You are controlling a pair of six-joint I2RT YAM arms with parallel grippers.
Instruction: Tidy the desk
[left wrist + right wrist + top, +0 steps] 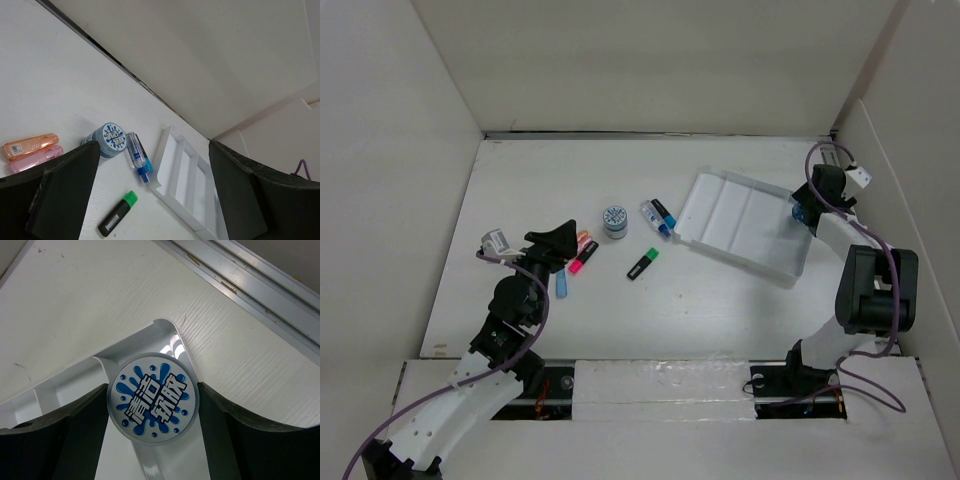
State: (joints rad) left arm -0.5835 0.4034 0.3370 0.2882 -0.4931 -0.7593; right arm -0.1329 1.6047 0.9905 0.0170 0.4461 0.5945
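Note:
The white desk (700,300) holds a white ridged tray (745,225) at the right. My right gripper (806,205) is at the tray's far right corner, shut on a round tin with a blue splash label (154,398), held just over the tray's corner (165,335). My left gripper (560,240) is open and empty above an orange highlighter (30,146) and a pink highlighter (35,159). A second round tin (615,220), a blue-capped bottle (658,217) and a black marker with a green cap (642,263) lie mid-desk.
A small blue item (561,285) lies under the left arm. White walls border the desk on three sides. The left wrist view shows the tray (187,185) right of the bottle (138,157), the tin (111,140) and the marker (117,213).

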